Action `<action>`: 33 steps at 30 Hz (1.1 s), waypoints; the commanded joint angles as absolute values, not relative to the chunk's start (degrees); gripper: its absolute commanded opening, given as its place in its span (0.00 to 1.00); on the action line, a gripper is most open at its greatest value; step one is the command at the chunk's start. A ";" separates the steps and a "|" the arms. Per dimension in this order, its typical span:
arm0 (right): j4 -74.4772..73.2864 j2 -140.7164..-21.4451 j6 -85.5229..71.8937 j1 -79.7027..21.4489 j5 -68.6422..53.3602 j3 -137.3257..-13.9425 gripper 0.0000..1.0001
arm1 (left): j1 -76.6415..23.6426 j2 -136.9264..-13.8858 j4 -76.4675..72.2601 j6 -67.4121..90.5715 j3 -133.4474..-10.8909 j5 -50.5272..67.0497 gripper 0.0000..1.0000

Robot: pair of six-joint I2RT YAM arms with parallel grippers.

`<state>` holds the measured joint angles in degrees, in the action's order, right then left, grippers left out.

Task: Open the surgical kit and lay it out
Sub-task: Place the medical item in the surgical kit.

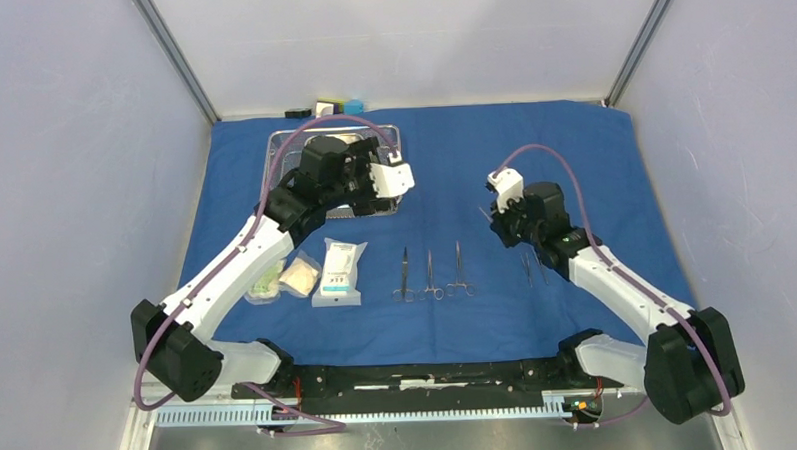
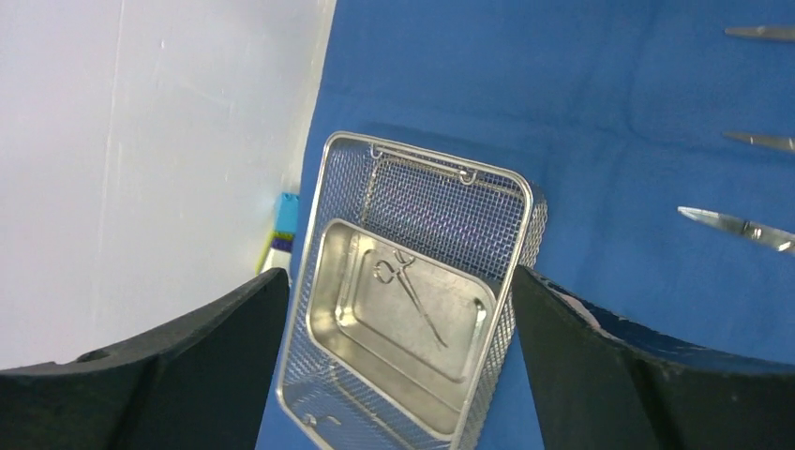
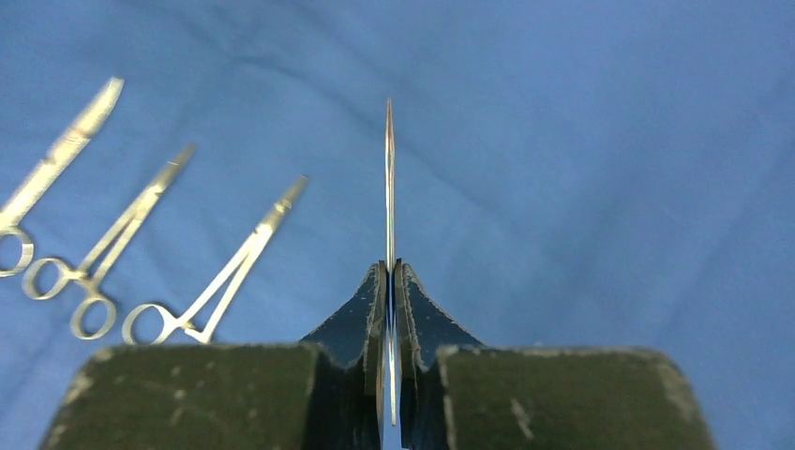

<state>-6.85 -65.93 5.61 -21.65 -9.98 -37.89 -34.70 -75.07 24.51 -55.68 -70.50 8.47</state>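
The surgical kit's blue cloth wrap (image 1: 452, 153) lies opened flat over the table, and most of its contents are set out along the near half. Three forceps-like instruments (image 1: 431, 276) lie side by side, with three packets (image 1: 339, 272) to their left and two more instruments (image 1: 528, 268) to their right, beside the right arm.

The wire-mesh basket (image 2: 441, 211) sits at the far left of the cloth with the steel pan (image 2: 375, 328) inside it. One last ring-handled instrument (image 2: 410, 298) rests in the pan.

The right gripper (image 3: 391, 272) is pressed together on a slim pointed instrument (image 3: 389, 178), holding it edge-on above bare cloth to the right of the row. The left gripper (image 2: 398, 281) hangs over the basket with its jaws spread wide, holding nothing. Small coloured blocks (image 2: 281, 225) lie beyond the cloth's edge.

The step in hand looks like laying out the instruments. Next, the right arm needs to lower its piece flat in line with the others, and the left needs a narrow pinch on the piece in the pan.
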 commanded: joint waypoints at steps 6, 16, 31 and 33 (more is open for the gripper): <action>-14.17 -61.78 10.37 -13.19 -1.91 -35.22 0.06 | -31.92 -74.14 11.38 -34.24 -65.44 7.48 0.99; -19.34 -60.63 13.97 -3.96 -1.46 -32.91 0.05 | -31.91 -75.79 11.07 -32.98 -64.78 10.16 0.99; -22.17 -68.31 15.29 1.52 -3.06 -35.59 0.05 | -31.91 -78.12 11.40 -32.83 -66.17 12.11 1.00; -22.28 -68.61 15.13 1.49 -3.33 -35.68 0.05 | -31.91 -78.34 11.59 -32.81 -66.43 12.10 1.00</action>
